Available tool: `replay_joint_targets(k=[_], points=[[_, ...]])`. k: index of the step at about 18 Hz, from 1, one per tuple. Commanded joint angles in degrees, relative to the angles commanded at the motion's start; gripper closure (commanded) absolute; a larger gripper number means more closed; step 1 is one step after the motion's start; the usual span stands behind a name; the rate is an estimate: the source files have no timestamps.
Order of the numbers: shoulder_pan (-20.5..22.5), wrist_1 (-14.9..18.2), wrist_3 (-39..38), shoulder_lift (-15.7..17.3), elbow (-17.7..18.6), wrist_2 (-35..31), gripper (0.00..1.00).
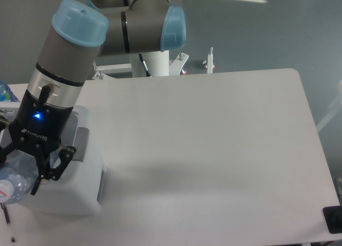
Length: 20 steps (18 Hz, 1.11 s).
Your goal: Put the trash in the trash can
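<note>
the gripper (24,168) is clamped on the bottle (13,176) at the table's (214,150) nine o'clock edge, holding it over the bin (80,171), cap tilted up toward the camera at seven o'clock, likely so it falls inside once released.

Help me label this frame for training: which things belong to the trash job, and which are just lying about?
Job:
- wrinkly clear plastic water bottle, white cap
- boxy white plastic trash can
- black two-finger gripper, shut on the bottle

Lying about:
- small black object at the table's right front corner
- thin dark pen-like stick, left edge
</note>
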<state>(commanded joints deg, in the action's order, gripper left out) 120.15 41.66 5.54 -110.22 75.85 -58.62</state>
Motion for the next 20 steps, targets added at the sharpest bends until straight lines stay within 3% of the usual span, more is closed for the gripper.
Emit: replay_joint_targets(k=[6, 13, 20], points=[[1.31, 0.00, 0.18, 1.75, 2.81, -0.09, 0.00], [10.89, 0.09, 8.34, 6.50, 8.87, 0.00, 0.00], [18.97, 0.70, 15.28, 6.95, 10.11, -0.18, 0.00]])
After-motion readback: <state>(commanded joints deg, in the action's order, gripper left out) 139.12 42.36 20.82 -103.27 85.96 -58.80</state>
